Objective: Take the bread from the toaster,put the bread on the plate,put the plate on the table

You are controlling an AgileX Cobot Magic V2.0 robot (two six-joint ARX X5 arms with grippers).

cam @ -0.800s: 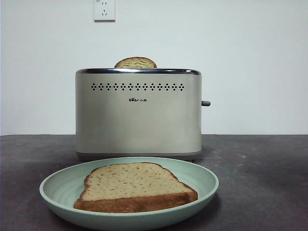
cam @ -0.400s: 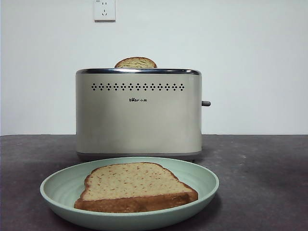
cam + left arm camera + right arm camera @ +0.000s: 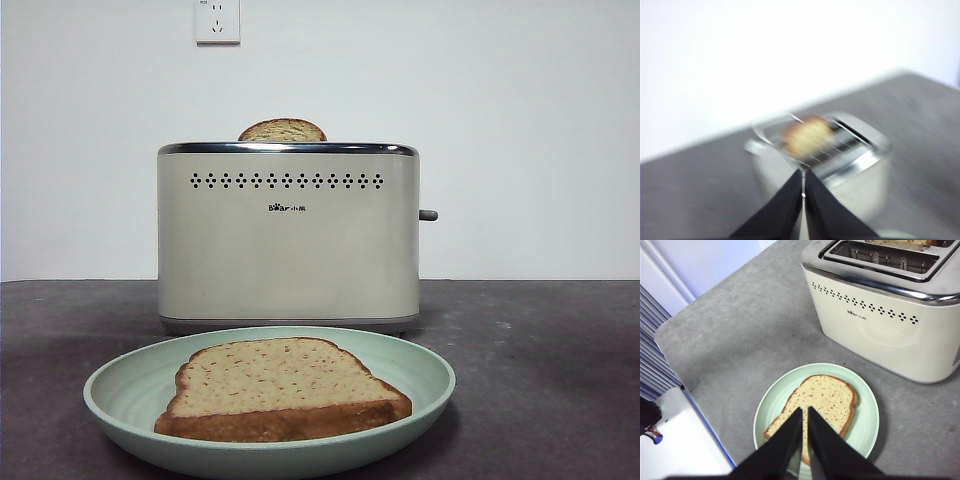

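- Front view: A plain white wall (image 3: 520, 140) stood behind a dark grey table (image 3: 540, 360), and a white wall socket (image 3: 217, 21) sat high up on it. The cream toaster (image 3: 288, 240) stood in the middle of the table. The round top of a second slice (image 3: 282, 130) poked up out of it, and a small grey lever (image 3: 428, 215) stuck out of its side. The green plate (image 3: 120, 400) sat on the table just in front of the toaster. The bread (image 3: 275, 385) lay flat on the plate. No arm showed here.
- Left wrist view: This picture was very blurry. The left gripper (image 3: 803, 192) hung up in the air above the toaster (image 3: 860, 175). Its two black jaws were almost closed, with only a thin crack between them, and they held nothing. The second slice (image 3: 807, 136) showed as a tan blur in a slot.
- Right wrist view: The right gripper (image 3: 804, 432) hung above the plate (image 3: 867, 415) and the bread (image 3: 822, 397). Its jaws were also nearly closed and held nothing. The toaster (image 3: 885, 335) stood near the plate on the table (image 3: 740, 335). The slot (image 3: 880, 257) nearest the plate had no bread in it.
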